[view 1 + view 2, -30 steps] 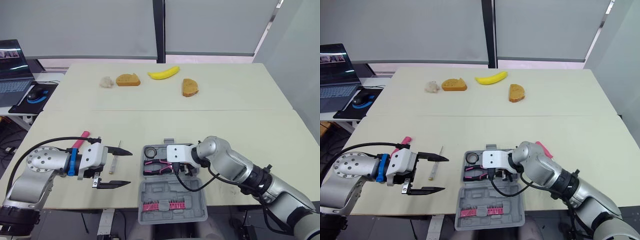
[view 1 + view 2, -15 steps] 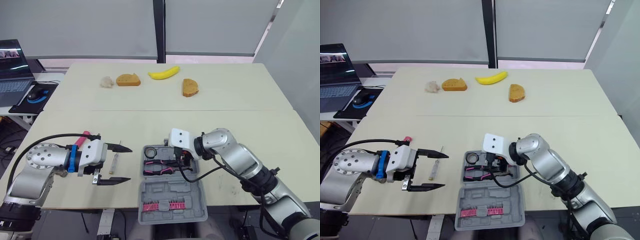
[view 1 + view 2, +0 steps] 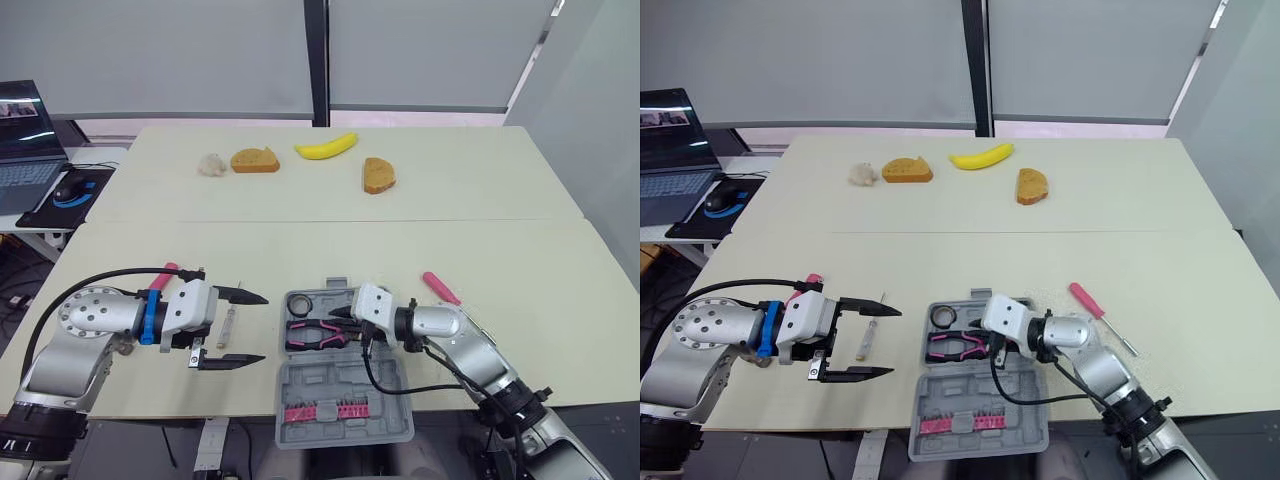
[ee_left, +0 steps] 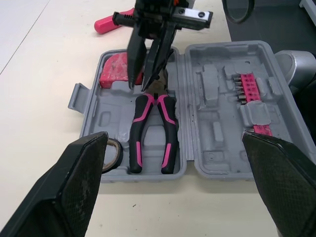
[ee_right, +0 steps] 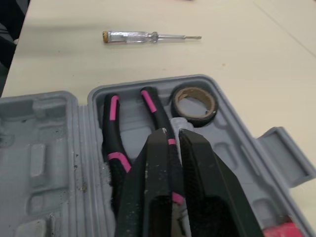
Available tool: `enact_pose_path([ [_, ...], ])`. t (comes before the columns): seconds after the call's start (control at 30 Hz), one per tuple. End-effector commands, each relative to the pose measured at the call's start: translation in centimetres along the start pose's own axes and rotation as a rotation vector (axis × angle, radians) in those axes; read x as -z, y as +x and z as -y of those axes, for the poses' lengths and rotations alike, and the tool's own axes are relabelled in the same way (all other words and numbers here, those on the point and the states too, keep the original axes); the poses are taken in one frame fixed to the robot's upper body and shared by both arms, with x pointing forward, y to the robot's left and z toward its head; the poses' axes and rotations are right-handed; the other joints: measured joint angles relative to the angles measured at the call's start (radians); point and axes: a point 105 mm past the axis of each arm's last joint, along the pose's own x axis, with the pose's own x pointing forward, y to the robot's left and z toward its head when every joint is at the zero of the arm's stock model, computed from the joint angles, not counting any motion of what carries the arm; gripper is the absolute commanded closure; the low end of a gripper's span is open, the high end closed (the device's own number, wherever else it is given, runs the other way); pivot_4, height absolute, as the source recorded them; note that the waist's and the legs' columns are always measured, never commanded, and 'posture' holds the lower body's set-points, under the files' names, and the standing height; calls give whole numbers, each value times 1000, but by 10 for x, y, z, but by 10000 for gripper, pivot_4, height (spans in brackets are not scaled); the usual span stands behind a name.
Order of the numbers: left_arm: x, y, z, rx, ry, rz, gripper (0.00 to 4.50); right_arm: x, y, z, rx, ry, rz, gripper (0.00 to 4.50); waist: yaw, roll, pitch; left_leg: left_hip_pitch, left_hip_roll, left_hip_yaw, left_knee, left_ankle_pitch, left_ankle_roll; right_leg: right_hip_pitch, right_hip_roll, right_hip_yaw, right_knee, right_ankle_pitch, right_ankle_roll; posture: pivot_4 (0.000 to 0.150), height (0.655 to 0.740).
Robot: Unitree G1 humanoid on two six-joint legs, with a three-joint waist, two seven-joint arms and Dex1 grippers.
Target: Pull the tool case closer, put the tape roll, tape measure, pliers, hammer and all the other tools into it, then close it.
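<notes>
The grey tool case (image 3: 342, 386) lies open at the table's front edge. In its tray are pink-handled pliers (image 3: 313, 336), a tape roll (image 3: 303, 302) and a red tape measure (image 4: 114, 74). The lid holds a pink bit strip (image 3: 320, 412). My right gripper (image 4: 140, 85) hangs shut just above the pliers' head, with nothing between its fingers. My left gripper (image 3: 243, 328) is open, left of the case, with its fingers well above a clear-handled screwdriver (image 3: 229, 324) lying on the table. A pink screwdriver (image 3: 441, 288) lies right of the case. My left arm partly hides a pink handle (image 3: 163, 275).
At the table's far side lie a banana (image 3: 327, 146), two bread slices (image 3: 256, 160) (image 3: 379, 174) and a pale lump (image 3: 211, 164). A laptop (image 3: 22, 140) and a mouse (image 3: 68, 187) sit on a side table to the left. The case lid overhangs the front edge.
My right arm has swung back toward me, uncovering the pink screwdriver; its gripper stays over the case tray. My left gripper has hardly moved.
</notes>
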Motion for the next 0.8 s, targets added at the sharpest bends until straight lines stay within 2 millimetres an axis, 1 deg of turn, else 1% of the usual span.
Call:
enact_pose_path([
  [0.03, -4, 1, 0, 7, 31, 2, 0, 2, 3, 2, 22, -23, 4, 44766, 0, 0, 0, 0, 0, 0, 0, 0, 0, 0, 0, 0, 0, 0, 0, 1500, 7400],
  [0.17, -5, 4, 2, 7, 26, 3, 0, 25, 5, 6, 56, -10, -83, 44766, 1, 0, 0, 0, 0, 0, 0, 0, 0, 0, 0, 0, 0, 0, 0, 1500, 7400],
  [0.3, -6, 6, 3, 9, 25, -3, 0, 44, 3, -2, 6, 41, -166, 44766, 0, 0, 0, 1, 1, 0, 0, 0, 0, 0, 1, 0, 0, 0, 0, 1500, 7400],
  [0.37, -5, 6, 4, 11, 29, -13, 0, 50, 2, -5, -9, 57, -193, 44766, 1, 0, 0, 3, 1, 0, 0, 0, 0, 2, 1, 0, 0, 0, 0, 1500, 7400],
  [0.47, -4, 5, 4, 3, 25, -17, 0, 57, 1, -8, -36, 82, -239, 44766, 2, 0, 0, 10, 1, 0, -2, 0, 0, 6, 1, 0, -2, 0, 0, 1500, 7400],
  [0.53, -4, 6, 3, -5, 19, -17, 0, 61, 0, -6, -34, 70, -263, 44766, 2, 0, -1, 14, 1, 0, -3, 0, 0, 10, 1, 0, -5, 0, 0, 1500, 7400],
  [0.67, -4, 6, 2, -24, -1, -13, 0, 59, -1, 2, -19, 74, -262, 44766, 3, -1, -2, 15, 1, 0, -3, 0, 0, 11, 1, 0, -6, 0, 0, 1500, 7400],
  [0.73, -3, 3, 0, -48, -14, -14, 0, 50, -7, 13, 15, 65, -225, 44766, 3, 0, -2, 15, 1, 0, -3, 0, 0, 11, 1, 0, -6, 0, 0, 1500, 7400],
  [0.8, -2, -4, -6, -89, -27, -11, 0, 18, -15, 27, 59, 87, -76, 44766, 6, 0, -1, 15, 1, 0, -3, 0, 0, 11, 1, 0, -6, 0, 0, 1500, 7400],
])
